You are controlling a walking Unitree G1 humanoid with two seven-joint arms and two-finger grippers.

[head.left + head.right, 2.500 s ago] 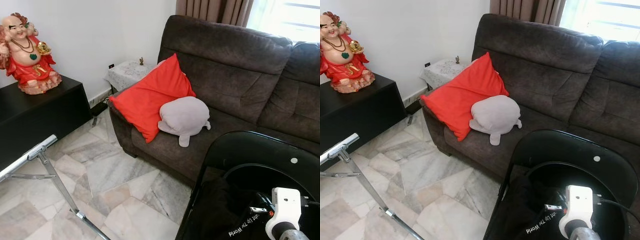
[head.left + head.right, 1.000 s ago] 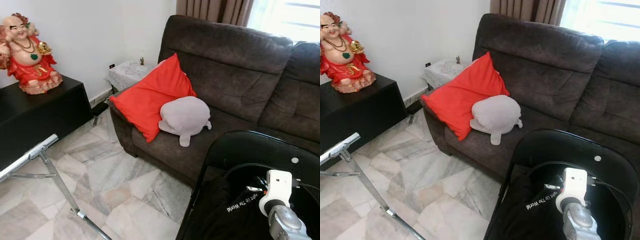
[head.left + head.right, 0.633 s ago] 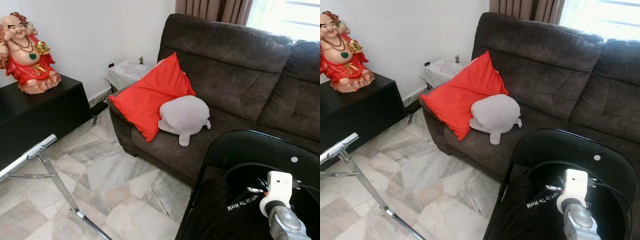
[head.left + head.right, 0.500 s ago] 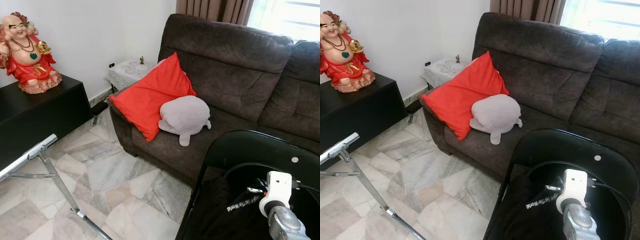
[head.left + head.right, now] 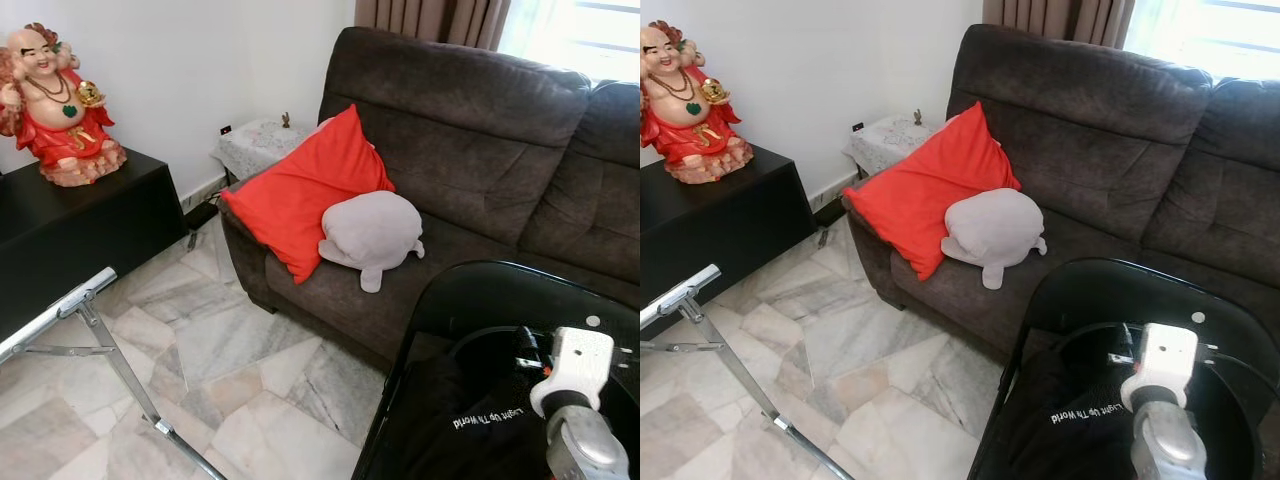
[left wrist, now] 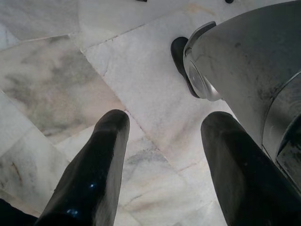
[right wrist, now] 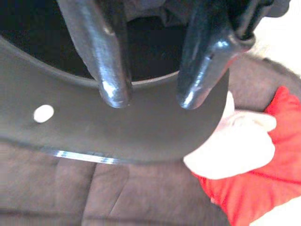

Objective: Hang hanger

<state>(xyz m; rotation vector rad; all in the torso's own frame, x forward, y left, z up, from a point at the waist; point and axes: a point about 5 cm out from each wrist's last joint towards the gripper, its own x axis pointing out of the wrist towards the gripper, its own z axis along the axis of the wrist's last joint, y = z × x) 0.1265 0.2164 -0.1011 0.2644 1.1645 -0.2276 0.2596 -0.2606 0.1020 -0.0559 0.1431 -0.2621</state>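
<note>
Lower right of the head view: right end effector over black chair, fingers apart above its rim, beside dark cloth with white lettering. Hanger impossible to tell apart from that dark heap. Left end effector spread, hanging over marble floor. Red cushion on brown sofa, upper middle.

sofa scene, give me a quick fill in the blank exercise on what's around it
1. The cushion leaning on the sofa is ____ in colour.
2. The grey plush toy lies touching the ____ cushion's lower edge.
3. The statue stands on a ____ cabinet.
4. The left gripper hangs over the ____ floor with its fingers apart.

Missing words: red; red; black; marble
</note>
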